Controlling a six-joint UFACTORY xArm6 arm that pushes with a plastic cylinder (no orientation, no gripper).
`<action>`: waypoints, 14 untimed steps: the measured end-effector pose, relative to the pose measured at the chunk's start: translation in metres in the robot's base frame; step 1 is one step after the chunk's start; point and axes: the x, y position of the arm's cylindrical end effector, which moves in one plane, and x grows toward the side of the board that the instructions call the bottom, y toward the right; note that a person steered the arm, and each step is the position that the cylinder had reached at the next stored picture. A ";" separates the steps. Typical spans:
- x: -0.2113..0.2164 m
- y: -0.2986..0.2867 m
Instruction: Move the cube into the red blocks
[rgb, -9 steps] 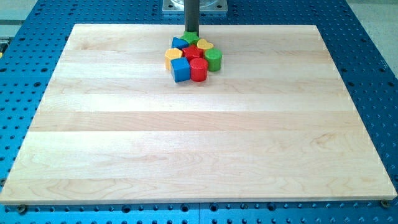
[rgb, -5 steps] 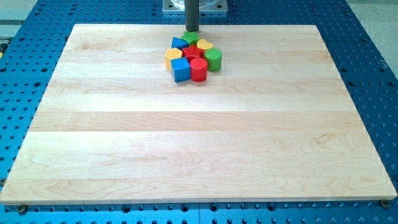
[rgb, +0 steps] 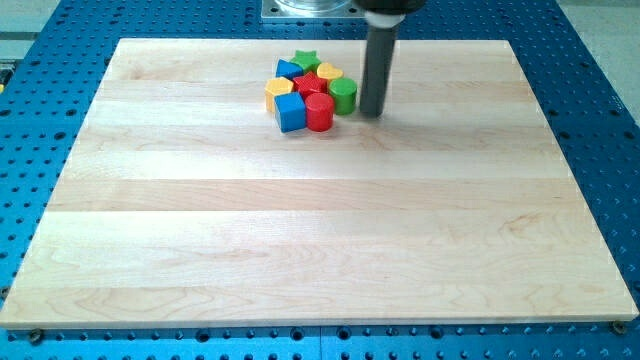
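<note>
A tight cluster of blocks sits near the view's top centre of the wooden board (rgb: 300, 220). The blue cube (rgb: 291, 113) is at the cluster's lower left, touching the red cylinder (rgb: 319, 112) on its right. A second red block (rgb: 310, 86) lies just above them in the cluster's middle. My tip (rgb: 371, 113) rests on the board just right of the green cylinder (rgb: 343, 96), a small gap apart from it, on the far side of the cluster from the cube.
Around the red blocks also sit a yellow block (rgb: 278, 91) at the left, a blue block (rgb: 288, 70) and a green star (rgb: 305, 61) at the top, and a yellow block (rgb: 329, 72) at the upper right. Blue perforated table (rgb: 600, 120) surrounds the board.
My tip has moved from just above the green star at the cluster's top to the cluster's right side, beside the green cylinder. The blocks have not moved.
</note>
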 end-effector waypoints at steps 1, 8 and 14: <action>0.008 -0.047; -0.039 -0.132; 0.071 -0.128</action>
